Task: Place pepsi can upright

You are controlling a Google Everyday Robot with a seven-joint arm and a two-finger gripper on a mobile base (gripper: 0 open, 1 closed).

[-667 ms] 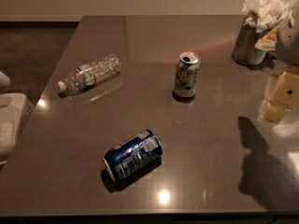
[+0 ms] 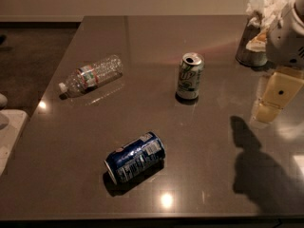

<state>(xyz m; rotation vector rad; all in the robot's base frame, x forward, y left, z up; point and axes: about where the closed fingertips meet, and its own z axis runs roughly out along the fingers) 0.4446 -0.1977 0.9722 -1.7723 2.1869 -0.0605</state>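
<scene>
Grey table (image 2: 199, 141), 1 pepsi can (image 2: 135, 158) lying, 1 bottle (image 2: 92, 75), gripper (image 2: 273, 99) far right

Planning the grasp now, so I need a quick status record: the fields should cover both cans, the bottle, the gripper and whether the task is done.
pepsi can: lying on its side, front part of the table
green-and-white can: upright, mid-table, apart from the pepsi can
plastic bottle: on its side, left part of the table, cap toward the left edge
gripper: right side of view, over the table, far from the pepsi can
paper holder: far right corner, white paper sticking out
task: not yet done
</scene>
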